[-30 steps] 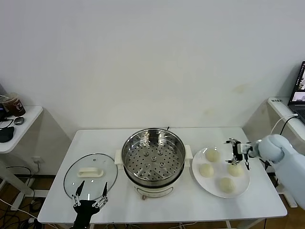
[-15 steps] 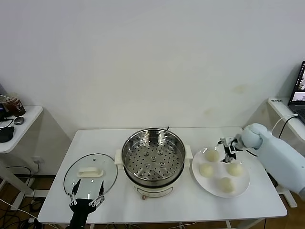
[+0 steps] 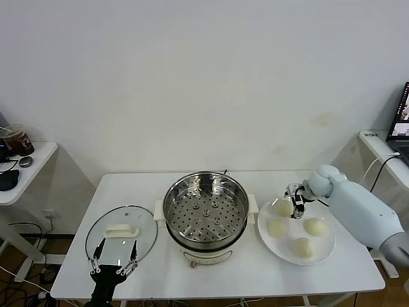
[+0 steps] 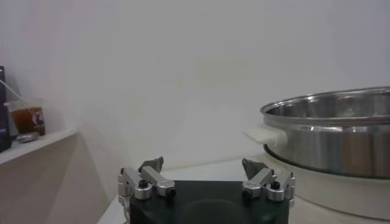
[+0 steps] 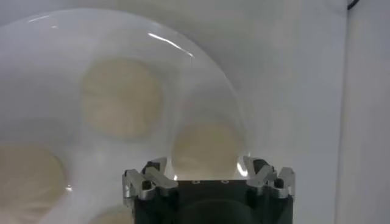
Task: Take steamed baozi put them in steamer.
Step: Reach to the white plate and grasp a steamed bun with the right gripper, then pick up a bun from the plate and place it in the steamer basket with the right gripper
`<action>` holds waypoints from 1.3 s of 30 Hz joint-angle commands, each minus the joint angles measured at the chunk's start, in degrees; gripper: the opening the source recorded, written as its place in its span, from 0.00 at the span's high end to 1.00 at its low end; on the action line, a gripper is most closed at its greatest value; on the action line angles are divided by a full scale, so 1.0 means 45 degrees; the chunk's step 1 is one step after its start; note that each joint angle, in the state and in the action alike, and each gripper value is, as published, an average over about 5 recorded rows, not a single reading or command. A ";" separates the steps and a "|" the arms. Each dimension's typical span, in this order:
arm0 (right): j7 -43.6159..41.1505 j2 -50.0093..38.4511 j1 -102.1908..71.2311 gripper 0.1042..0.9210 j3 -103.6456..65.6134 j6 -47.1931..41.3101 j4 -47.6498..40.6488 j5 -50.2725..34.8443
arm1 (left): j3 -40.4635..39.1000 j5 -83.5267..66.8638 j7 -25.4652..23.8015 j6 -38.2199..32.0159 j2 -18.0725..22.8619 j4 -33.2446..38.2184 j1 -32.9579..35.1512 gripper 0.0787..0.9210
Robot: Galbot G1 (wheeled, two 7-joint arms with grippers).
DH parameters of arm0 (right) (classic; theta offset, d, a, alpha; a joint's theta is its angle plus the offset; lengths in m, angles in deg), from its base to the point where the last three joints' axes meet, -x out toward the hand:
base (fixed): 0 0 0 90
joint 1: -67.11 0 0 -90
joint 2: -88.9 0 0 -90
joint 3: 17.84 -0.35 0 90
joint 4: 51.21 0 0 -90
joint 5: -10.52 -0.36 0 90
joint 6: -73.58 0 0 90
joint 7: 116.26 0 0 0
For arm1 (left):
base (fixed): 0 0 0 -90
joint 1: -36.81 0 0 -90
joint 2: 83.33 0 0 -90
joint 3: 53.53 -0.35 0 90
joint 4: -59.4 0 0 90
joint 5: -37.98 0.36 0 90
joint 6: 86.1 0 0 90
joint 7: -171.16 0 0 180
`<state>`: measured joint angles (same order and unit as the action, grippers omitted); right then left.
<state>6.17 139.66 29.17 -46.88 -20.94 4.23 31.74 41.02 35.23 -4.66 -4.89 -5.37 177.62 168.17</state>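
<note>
Four cream-white baozi lie on a white plate (image 3: 326, 247) at the table's right: far-left (image 3: 282, 207), near-left (image 3: 277, 228), right (image 3: 315, 226), near (image 3: 304, 248). My right gripper (image 3: 296, 210) is open and hovers just over the far-left baozi, which shows between its fingertips in the right wrist view (image 5: 206, 149). Another baozi (image 5: 122, 97) lies beyond it. The steel steamer (image 3: 206, 215) stands mid-table with its perforated tray bare. My left gripper (image 3: 114, 266) is open and empty at the front left edge.
A round glass lid (image 3: 121, 232) with a white handle lies left of the steamer, just beyond my left gripper. The steamer wall (image 4: 329, 131) shows in the left wrist view. A side table with a cup (image 3: 19, 139) stands far left; a laptop (image 3: 401, 121) stands far right.
My right gripper has moved left across the plate, from over the right baozi to over the far-left one. My left gripper has shifted slightly to the left.
</note>
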 commanded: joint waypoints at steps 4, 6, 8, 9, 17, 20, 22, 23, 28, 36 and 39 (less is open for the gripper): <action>-0.0065 0.0167 0.0194 0.43 0.0286 -0.0070 -0.0180 0.0086 | 0.0019 0.0004 0.0010 -0.0003 0.0004 0.0035 -0.0020 0.12; -0.0138 0.0017 0.0287 0.45 0.0403 -0.0081 0.0025 -0.0012 | 0.0030 -0.0006 0.0011 0.0002 -0.0004 0.0072 -0.0001 0.12; -0.0249 -0.0243 0.0507 0.45 0.0664 -0.0115 0.0403 -0.0300 | 0.0033 -0.0016 0.0008 0.0007 -0.0018 0.0119 0.0024 0.12; -0.0334 -0.0439 0.0711 0.45 0.0911 -0.0135 0.0670 -0.0538 | 0.0032 -0.0023 0.0006 0.0009 -0.0026 0.0140 0.0034 0.12; -0.1422 -0.2466 0.4369 0.44 0.3506 0.0383 0.3377 -0.3399 | -0.0032 -0.0134 -0.0005 0.0031 -0.0125 0.0261 -0.0004 0.12; -0.1921 -0.2621 0.6312 0.44 0.4637 0.1114 0.3868 -0.4684 | -0.0060 -0.0196 -0.0007 0.0038 -0.0206 0.0308 -0.0037 0.12; -0.2190 -0.2374 0.7689 0.44 0.5309 0.1662 0.3987 -0.5480 | -0.0052 -0.0246 -0.0007 0.0037 -0.0257 0.0351 -0.0056 0.12; -0.2265 -0.2162 0.8311 0.44 0.5605 0.1930 0.3985 -0.5839 | -0.0040 -0.0273 -0.0008 0.0037 -0.0280 0.0381 -0.0057 0.12; -0.2343 -0.0619 1.0148 0.44 0.6777 0.3144 0.3929 -0.7134 | 0.0147 -0.0415 -0.0022 0.0020 -0.0401 0.0579 0.0054 0.12; -0.1992 0.2751 1.0474 0.44 0.8159 0.4616 0.4247 -0.7306 | 0.0684 -0.0612 -0.0025 -0.0028 -0.0443 0.0724 0.0133 0.12; -0.1766 0.3925 1.0019 0.44 0.8574 0.5429 0.4063 -0.6760 | 0.0898 -0.0681 -0.0020 -0.0041 -0.0389 0.0791 0.0159 0.12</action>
<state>-1.88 144.75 68.63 -15.99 -4.64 21.04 4.19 43.13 32.62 -4.76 -5.00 -7.25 180.80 168.74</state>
